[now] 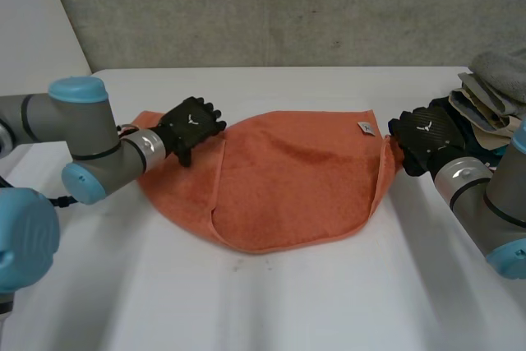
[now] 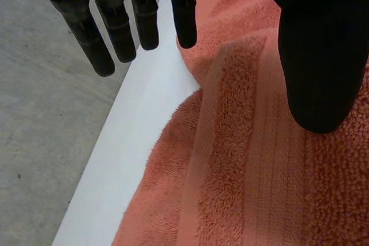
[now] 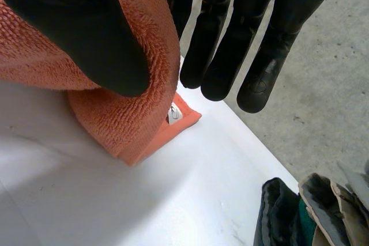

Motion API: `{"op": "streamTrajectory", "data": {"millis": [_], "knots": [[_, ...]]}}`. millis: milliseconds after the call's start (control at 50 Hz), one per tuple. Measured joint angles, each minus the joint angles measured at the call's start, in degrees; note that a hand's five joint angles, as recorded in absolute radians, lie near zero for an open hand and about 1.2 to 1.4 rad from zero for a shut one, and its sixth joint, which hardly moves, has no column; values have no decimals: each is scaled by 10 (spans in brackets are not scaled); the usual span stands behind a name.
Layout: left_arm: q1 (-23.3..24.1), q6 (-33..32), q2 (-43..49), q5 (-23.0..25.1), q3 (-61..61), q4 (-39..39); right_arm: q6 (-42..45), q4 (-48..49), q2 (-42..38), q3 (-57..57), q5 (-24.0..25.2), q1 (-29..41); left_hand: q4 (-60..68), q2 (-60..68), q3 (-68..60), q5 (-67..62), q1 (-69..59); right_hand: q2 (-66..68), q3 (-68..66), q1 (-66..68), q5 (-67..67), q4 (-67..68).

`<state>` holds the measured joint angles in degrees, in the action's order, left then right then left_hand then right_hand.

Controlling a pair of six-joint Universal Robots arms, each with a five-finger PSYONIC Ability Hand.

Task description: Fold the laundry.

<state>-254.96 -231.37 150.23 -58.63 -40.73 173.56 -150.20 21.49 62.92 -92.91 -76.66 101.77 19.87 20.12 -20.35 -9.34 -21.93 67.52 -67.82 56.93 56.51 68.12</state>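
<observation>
An orange towel (image 1: 288, 178) lies folded over on the white table (image 1: 329, 302), its top layer reaching from the right edge to a fold line near the left. My left hand (image 1: 191, 125) hovers at the towel's far left corner. In the left wrist view its fingers (image 2: 115, 33) are straight over the table edge, its thumb is above the towel (image 2: 259, 171), and it holds nothing. My right hand (image 1: 426, 141) is at the towel's right edge, near the white label (image 1: 364, 128). There its thumb (image 3: 75, 27) pinches a bunched edge of the towel (image 3: 132, 125) against its straight fingers.
A pile of other laundry (image 1: 493, 96) sits at the table's far right, just behind my right hand; the same pile (image 3: 305, 211) shows beyond that hand's fingertips. A grey wall stands past the table's far edge.
</observation>
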Motion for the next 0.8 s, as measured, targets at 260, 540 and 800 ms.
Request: {"op": "streamTrajectory", "data": {"millis": [260,540,800], "knots": [[8,2,52,6,55,-24,10,4,-8,3,0,-1,247,251,-241,-236,-236,0,0,0,0,0],[16,2,3,6,8,-5,25,3,-17,6,-3,-2,342,339,-336,-344,-313,0,0,0,0,0],[14,2,-41,4,-69,37,27,0,-17,5,-4,-1,327,325,-323,-328,-307,0,0,0,0,0]]}}
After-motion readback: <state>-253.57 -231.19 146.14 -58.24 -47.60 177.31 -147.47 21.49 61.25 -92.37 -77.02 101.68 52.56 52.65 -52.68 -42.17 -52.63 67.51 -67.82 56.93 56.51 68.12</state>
